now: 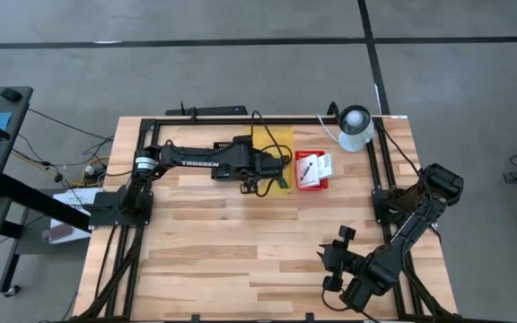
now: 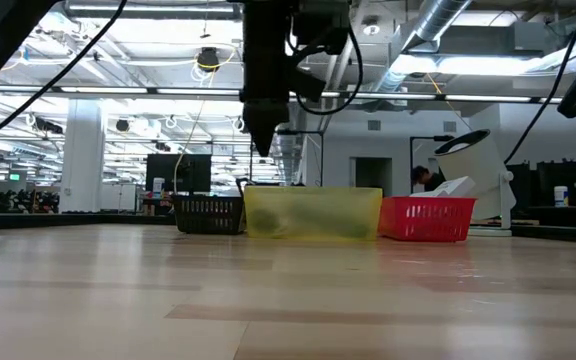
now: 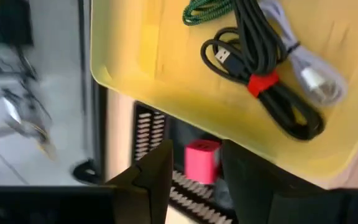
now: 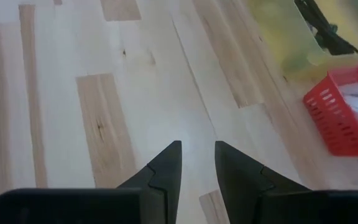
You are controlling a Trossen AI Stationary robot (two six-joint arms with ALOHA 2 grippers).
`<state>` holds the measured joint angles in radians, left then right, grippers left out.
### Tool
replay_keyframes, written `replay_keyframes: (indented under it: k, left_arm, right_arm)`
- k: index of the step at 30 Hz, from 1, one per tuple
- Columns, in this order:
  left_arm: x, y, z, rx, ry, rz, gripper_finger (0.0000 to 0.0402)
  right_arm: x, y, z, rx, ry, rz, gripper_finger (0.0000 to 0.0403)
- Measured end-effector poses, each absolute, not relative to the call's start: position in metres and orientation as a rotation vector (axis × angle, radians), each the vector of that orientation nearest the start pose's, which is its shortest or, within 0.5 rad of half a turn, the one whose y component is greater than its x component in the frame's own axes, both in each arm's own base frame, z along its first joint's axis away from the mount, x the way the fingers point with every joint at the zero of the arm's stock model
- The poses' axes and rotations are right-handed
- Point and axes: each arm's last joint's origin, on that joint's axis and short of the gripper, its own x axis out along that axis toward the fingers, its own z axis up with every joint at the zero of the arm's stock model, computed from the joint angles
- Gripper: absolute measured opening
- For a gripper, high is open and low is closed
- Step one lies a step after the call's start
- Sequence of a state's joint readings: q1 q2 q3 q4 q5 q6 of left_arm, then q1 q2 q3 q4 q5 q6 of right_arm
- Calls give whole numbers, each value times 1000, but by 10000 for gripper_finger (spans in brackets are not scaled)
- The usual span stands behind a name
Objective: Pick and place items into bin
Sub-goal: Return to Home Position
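My left gripper (image 3: 194, 149) hangs open above the seam between a yellow bin (image 3: 160, 68) and a black slotted basket (image 3: 157, 134). A small pink block (image 3: 201, 160) shows between its fingers, with a dark gap on one side. In the yellow bin lie a coiled black cable (image 3: 266, 62) with a red tie, a white cable (image 3: 316, 74) and a green braided cable (image 3: 207, 9). White flat pieces (image 1: 312, 167) lie in a red basket (image 1: 311, 186). My right gripper (image 4: 197, 149) stands open over bare wood near the table's front right, with nothing between its fingers. My left gripper has the pink block (image 3: 201, 160) below its fingers, which point steeply down. One side of the block stands apart from its finger. The other finger (image 3: 241, 174) does not touch the block either.
The three containers stand in a row at the table's far middle: black basket (image 2: 208, 212), yellow bin (image 2: 313, 212), red basket (image 2: 428, 218). A white round object (image 1: 355, 126) sits at the far right corner. Bare wood fills the middle and near part of the table.
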<state>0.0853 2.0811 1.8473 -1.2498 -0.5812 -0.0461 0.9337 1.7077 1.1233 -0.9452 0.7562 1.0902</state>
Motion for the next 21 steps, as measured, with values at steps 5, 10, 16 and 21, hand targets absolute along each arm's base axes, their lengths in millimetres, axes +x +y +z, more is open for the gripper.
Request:
replay_keyframes:
  k: [5, 10, 16, 21]
  left_arm:
    - [400, 45, 242, 111, 1471, 635, 130]
    - [415, 26, 244, 99, 1310, 625, 130]
    - [427, -23, 274, 145, 1064, 345, 130]
    - [412, -52, 315, 148, 911, 260, 130]
  right_arm:
    - [199, 231, 192, -109, 859, -347, 92]
    - [215, 225, 207, -90, 830, -290, 92]
    - [224, 217, 255, -102, 745, -68, 92]
    - [204, 196, 308, -128, 629, 128, 92]
